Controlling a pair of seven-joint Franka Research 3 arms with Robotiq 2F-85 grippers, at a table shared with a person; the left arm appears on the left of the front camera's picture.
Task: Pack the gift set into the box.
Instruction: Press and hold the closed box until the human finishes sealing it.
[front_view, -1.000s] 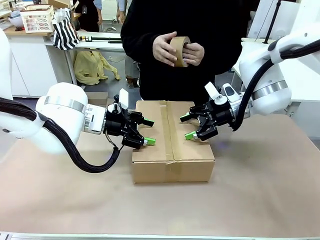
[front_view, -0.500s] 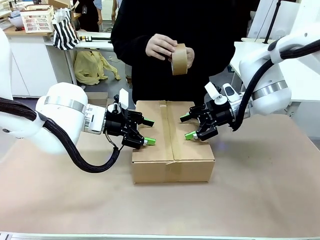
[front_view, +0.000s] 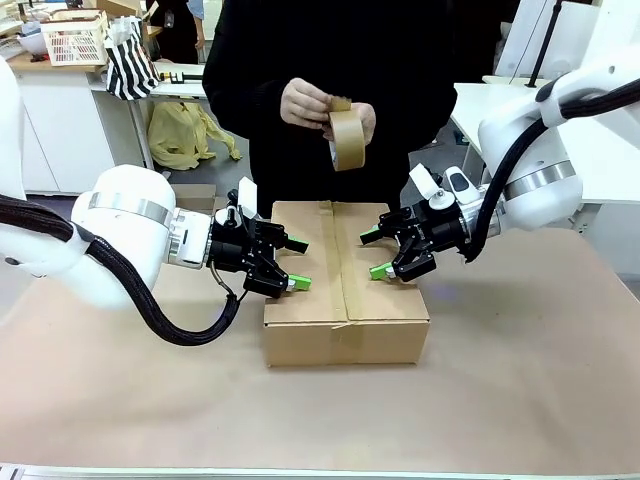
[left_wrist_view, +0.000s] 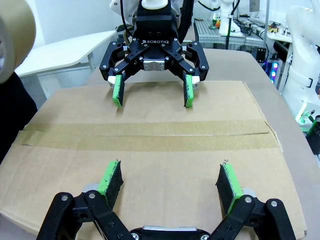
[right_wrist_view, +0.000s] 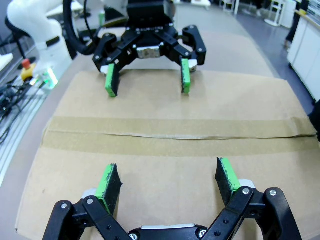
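The box (front_view: 345, 283) sits closed on the brown surface (front_view: 520, 380), tape already along its top seam; the gift set is presumably inside. The left gripper (front_view: 292, 264) and right gripper (front_view: 376, 252) rest on the box's top, one on each side of the seam, jaws spread and grasping nothing. Behind the box, the person's hands (front_view: 305, 103) hold a tape roll (front_view: 346, 138). The step seems to be holding the flaps down: both should press evenly, clear of the seam, so the box stays flat.
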